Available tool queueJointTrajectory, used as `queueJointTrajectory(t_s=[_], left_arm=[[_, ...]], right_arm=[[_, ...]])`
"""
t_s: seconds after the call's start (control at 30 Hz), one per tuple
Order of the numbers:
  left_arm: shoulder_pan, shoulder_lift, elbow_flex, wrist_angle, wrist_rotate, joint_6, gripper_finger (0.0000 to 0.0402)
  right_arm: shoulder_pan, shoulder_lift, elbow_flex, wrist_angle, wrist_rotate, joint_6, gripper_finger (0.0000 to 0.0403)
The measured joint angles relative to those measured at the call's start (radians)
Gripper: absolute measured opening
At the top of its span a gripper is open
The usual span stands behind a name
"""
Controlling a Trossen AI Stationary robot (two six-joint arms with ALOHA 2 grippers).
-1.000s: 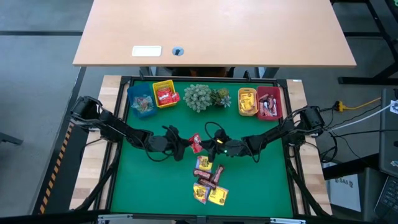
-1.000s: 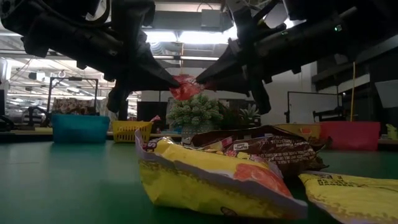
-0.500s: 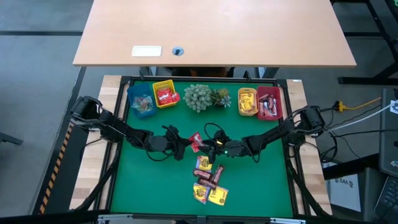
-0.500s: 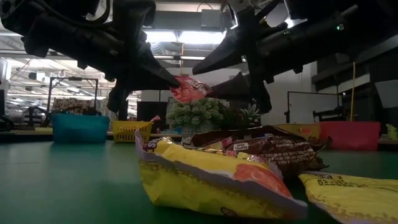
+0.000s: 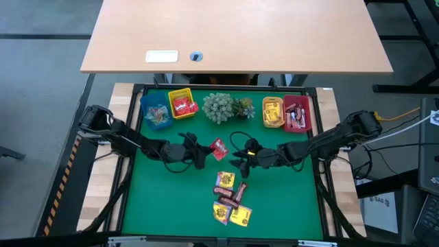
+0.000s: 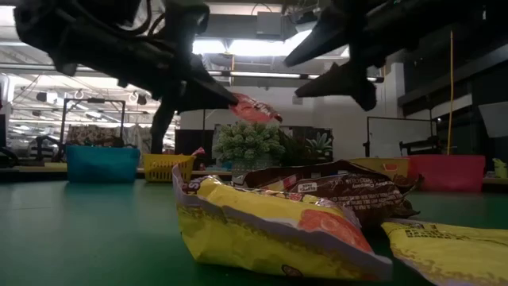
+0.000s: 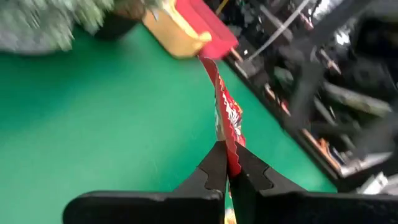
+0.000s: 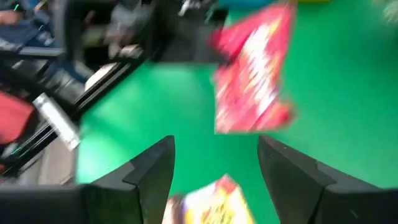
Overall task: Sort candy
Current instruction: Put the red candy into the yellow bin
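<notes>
My left gripper is shut on a red candy packet held above the green mat near its middle. In the low view the packet sticks out past the fingertips. My right gripper stands open just to the packet's right and higher, touching nothing. Its wrist view shows the spread fingers with the red packet ahead of them. A pile of yellow and dark brown candy lies on the mat toward the near edge. My left gripper pinches one end of the red packet between its two fingertips. The fingers come nearly level from the table's left side. The packet juts out beyond them toward the right, edge-on in the wrist view and lifted clear of the mat.
Along the far edge stand a blue bin, a yellow bin, a grey-green plant cluster, an orange bin and a red bin. Bare mat lies at the near left and near right.
My right gripper has opened and let go of the red packet, then risen and drawn back toward the table's right edge. My left gripper keeps its hold, and the packet stays in the air, now tilted slightly downward at its free end.
</notes>
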Motion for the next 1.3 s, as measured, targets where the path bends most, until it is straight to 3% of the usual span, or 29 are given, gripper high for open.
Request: queueJointTrajectory(t_s=[0.33,0.57,0.73,0.9,1.07,1.3], left_arm=[[0.225,-0.143,0.0,-0.003,-0.001,0.2,0.0],[0.353,-0.35,0.0,-0.11,-0.078,0.344,0.0],[0.397,-0.449,0.0,-0.269,-0.218,0.415,0.0],[0.428,-0.462,0.0,-0.465,-0.389,0.409,0.0],[0.454,-0.445,0.0,-0.619,-0.372,0.408,0.0],[0.486,-0.404,-0.001,-0.645,-0.372,0.409,0.0]], right_arm=[[0.001,-0.052,0.0,-0.134,-0.374,0.085,0.023],[0.001,-0.048,0.0,-0.183,-0.398,0.086,0.023],[0.001,-0.048,0.0,-0.181,-0.398,0.086,0.023],[0.001,-0.048,0.0,-0.182,-0.398,0.086,0.023],[0.001,-0.048,0.0,-0.181,-0.397,0.086,0.023],[0.001,-0.048,0.0,-0.171,-0.405,0.085,0.023]])
